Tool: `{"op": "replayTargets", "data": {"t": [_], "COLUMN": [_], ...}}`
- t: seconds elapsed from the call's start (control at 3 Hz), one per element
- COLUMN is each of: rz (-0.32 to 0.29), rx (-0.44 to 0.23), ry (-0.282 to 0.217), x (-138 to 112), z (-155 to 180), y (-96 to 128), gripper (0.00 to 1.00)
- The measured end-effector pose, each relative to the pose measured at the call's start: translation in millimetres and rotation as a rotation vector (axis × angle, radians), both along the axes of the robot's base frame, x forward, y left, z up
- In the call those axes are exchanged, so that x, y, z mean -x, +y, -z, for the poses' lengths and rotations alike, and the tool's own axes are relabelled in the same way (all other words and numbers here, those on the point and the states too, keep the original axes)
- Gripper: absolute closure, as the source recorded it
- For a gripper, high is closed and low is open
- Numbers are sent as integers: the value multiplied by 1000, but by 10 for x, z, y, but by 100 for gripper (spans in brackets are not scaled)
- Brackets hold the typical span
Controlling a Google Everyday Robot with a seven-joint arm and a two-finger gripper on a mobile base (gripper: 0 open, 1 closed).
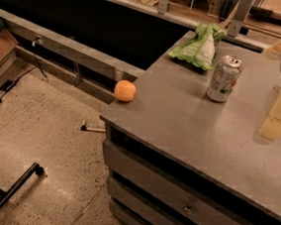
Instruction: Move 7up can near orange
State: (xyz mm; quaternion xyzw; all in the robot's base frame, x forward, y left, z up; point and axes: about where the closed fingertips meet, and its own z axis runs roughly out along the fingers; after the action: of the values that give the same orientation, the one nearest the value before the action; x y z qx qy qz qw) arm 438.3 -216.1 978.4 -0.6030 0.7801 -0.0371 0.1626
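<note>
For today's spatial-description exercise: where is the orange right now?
In the camera view the orange sits at the left corner of the counter, well left of the can; the hand hovers at the picture's right edge.

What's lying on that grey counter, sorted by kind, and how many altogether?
Drink cans: 1, the 7up can
Fruit: 1, the orange
Snack bags: 1, the green bag
Total: 3 on the counter
The claw hovers to the right of the can.
</note>
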Motion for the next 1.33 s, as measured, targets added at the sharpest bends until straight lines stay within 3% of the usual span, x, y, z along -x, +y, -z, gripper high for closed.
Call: {"op": "replayTargets", "data": {"t": [0.33, 0.67, 1.33], "rz": [5, 29, 112], "rx": [-5, -10, -88], "ry": [-7, -21, -65], "x": [-53, -349, -1186], "z": [-20, -58, -49], "y": [-11, -86, -301], "gripper": [0, 0, 0]}}
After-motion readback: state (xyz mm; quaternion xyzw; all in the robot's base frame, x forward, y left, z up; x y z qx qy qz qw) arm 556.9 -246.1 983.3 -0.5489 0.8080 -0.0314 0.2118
